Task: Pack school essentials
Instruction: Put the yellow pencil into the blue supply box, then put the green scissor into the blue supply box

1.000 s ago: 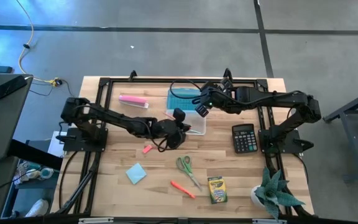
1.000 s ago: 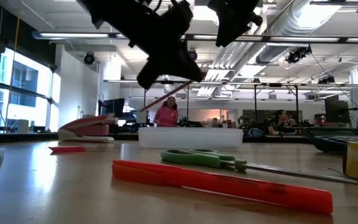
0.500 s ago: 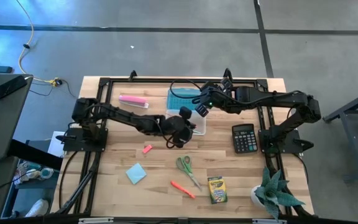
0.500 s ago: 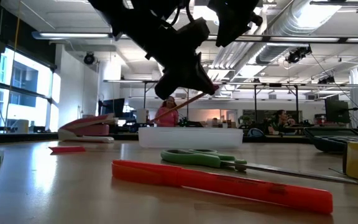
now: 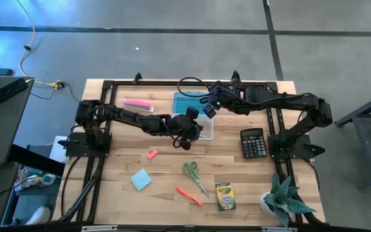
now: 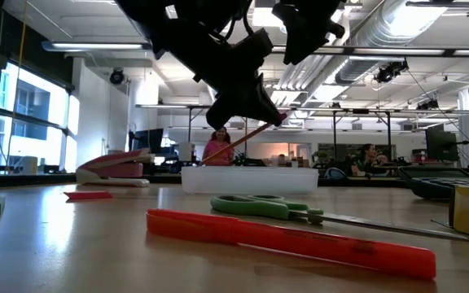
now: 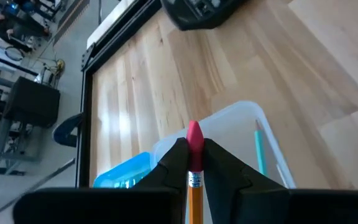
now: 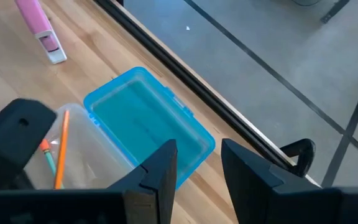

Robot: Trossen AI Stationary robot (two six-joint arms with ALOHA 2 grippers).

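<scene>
Left gripper (image 7: 193, 163) is pinching a pencil (image 7: 194, 177) above the clear box (image 5: 201, 128).

Right gripper (image 8: 197, 163) is hovering spread over the blue lid (image 8: 146, 127); scissors (image 5: 191, 172), marker (image 5: 189, 195), pad (image 5: 141, 179) and crayons (image 5: 223, 196) are lying on the tabletop (image 5: 121, 167).

No text, label, brand, number or sign can be read in any of the four views. The crayon box (image 5: 223, 196) carries print on its face in the high view, but the lettering is too small to make out. The calculator (image 5: 252, 143) shows rows of keys and a display, none with legible figures. The pencil (image 7: 195, 180) has a metal band under its pink eraser in the left wrist view; no marking can be read on it. The pink bar (image 8: 40, 25) shows no legible writing in the right wrist view. The room behind the table shows no readable signs.
</scene>
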